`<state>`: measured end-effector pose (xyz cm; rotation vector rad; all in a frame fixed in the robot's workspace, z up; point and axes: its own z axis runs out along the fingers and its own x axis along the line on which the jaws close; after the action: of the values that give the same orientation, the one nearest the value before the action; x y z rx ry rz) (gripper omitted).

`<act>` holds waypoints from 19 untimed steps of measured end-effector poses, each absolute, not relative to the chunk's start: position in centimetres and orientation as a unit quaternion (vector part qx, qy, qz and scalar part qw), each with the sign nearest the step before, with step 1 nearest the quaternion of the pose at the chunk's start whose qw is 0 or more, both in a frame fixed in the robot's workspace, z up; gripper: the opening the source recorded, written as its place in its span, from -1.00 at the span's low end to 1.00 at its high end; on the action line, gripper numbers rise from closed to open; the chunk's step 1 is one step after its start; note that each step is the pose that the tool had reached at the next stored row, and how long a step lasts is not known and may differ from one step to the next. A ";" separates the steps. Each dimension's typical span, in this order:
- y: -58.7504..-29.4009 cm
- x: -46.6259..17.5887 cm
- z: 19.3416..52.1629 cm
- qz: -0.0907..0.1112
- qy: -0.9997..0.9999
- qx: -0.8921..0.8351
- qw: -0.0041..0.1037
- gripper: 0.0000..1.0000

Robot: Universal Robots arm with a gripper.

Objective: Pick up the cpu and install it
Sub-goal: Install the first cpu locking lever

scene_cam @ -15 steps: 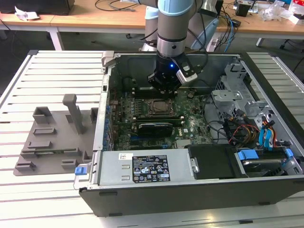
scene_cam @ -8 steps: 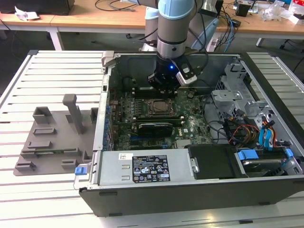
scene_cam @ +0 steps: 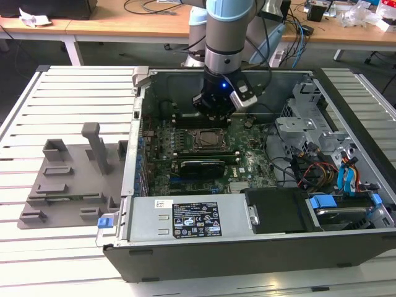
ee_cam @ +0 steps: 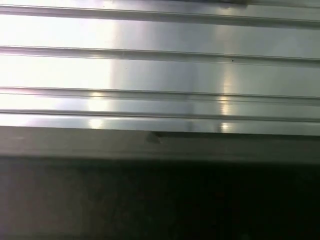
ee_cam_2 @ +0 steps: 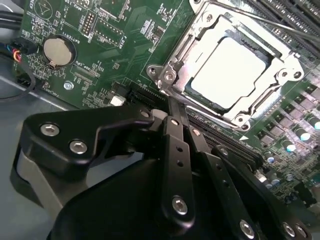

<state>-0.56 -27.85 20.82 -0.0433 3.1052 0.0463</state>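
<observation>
so the cpu [ee_cam_2: 232, 70] is already sitting flat in the socket frame [ee_cam_2: 170, 75] on the green motherboard [scene_cam: 247, 162], silver top facing up, inside the open pc case [scene_cam: 247, 253] on the slatted tabletop [scene_cam: 68, 99]. the pincer [ee_cam_2: 175, 107] hangs just above the board right beside the socket, not touching the chip, fingers pressed together with nothing between them. the grey plastic tray [scene_cam: 68, 179] sits well off toward the exterior view's left.

Gripper [scene_cam: 218, 110] over motherboard [scene_cam: 204, 154] (inside open computer case [scene_cam: 247, 247]), cpu [scene_cam: 210, 138] seated below
</observation>
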 end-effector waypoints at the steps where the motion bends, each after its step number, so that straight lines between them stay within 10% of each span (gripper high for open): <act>1: -28.2 -0.6 20.8 0.015 1.000 -0.014 0.018 -0.79; 19: -30.9 -0.6 23.6 0.007 1.000 -0.014 0.020 -0.79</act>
<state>-0.55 -30.91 23.56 -0.0439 3.1022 0.0203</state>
